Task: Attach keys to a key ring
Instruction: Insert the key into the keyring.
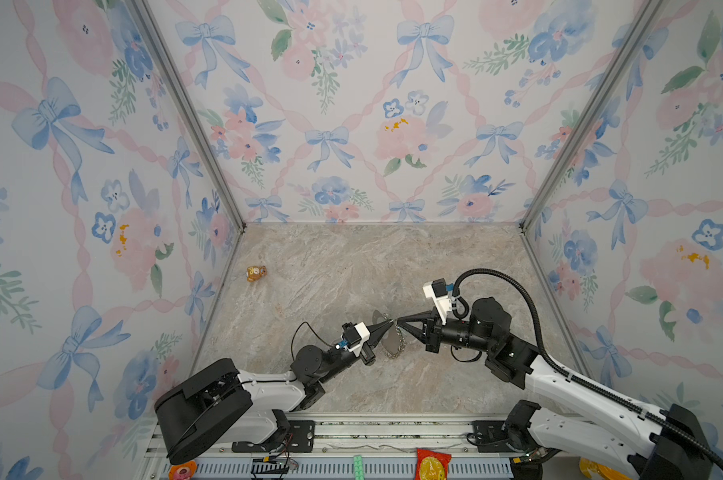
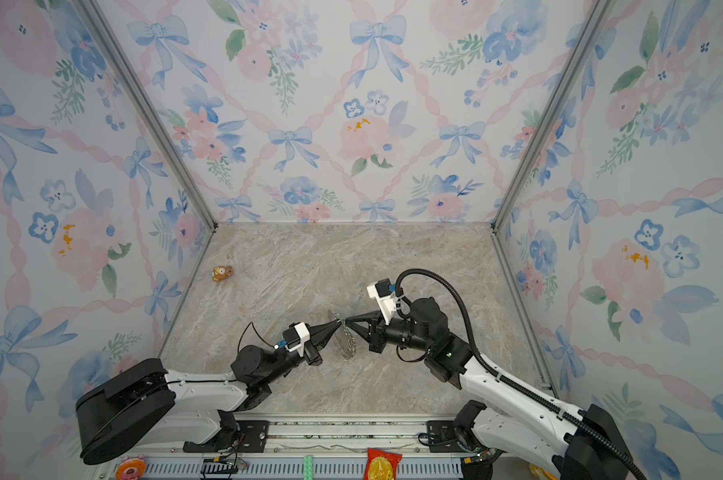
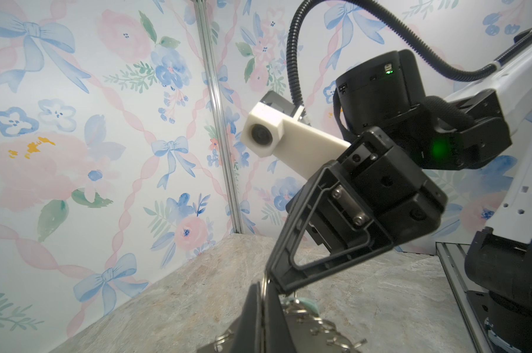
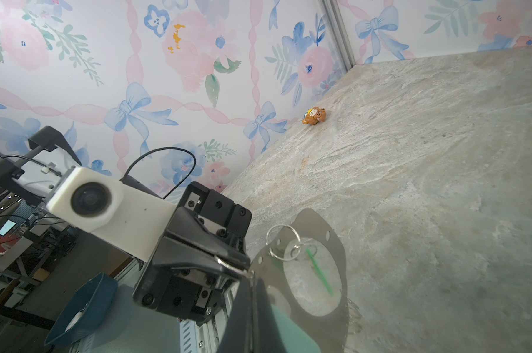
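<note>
The key ring, a taupe hoop fringed with small silver rings, hangs well above the table between both arms. My left gripper is shut on one thin silver ring at the hoop's rim, as the left wrist view shows. Tip to tip with it, my right gripper is shut too. The mint-tagged key hangs right under its tips, apparently held by its metal part. A bright green key dangles from linked silver rings inside the hoop.
An orange-brown bear figurine lies by the left wall, far from both arms. Flowered walls close the marbled table on three sides. A metal rail with a red packet runs along the front edge.
</note>
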Tool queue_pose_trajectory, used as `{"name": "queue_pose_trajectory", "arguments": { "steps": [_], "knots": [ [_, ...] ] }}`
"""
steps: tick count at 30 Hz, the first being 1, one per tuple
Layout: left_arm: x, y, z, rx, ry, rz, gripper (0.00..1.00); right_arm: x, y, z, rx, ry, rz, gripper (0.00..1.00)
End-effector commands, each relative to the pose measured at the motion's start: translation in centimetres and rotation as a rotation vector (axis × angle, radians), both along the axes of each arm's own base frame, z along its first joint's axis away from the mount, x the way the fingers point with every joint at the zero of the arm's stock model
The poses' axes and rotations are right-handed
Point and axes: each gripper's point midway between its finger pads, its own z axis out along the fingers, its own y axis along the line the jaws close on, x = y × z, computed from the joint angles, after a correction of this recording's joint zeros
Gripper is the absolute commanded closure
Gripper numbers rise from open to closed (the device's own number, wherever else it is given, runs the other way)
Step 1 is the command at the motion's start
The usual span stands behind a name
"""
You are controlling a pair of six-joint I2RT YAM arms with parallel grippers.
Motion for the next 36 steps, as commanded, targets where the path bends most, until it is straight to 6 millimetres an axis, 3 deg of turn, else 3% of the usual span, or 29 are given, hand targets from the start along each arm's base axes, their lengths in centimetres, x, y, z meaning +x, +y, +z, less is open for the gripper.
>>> {"name": "queue_pose_trajectory", "arguments": {
  "steps": [1, 10, 24, 36],
  "knots": [
    [-0.5, 0.1, -0.3, 0.004, -0.024, -0.007, 1.00, -0.8, 0.5, 3.1, 0.071, -0.054, 0.038, 1.00],
    [-1.6, -0.2, -0.2, 0.004, -0.043, -0.068, 1.00, -0.6, 0.2, 2.9, 0.066, -0.054, 0.024, 1.00],
    [-0.3, 0.6, -0.4, 0.001, -0.035, 0.020, 1.00, -0.9, 0.2, 2.6, 0.052, -0.041, 0.030, 1.00],
    [-0.3, 0.2, -0.5, 0.012, -0.042, 0.013, 1.00, -1.1, 0.8, 3.6, 0.098, -0.037, 0.053, 1.00]
  ]
}}
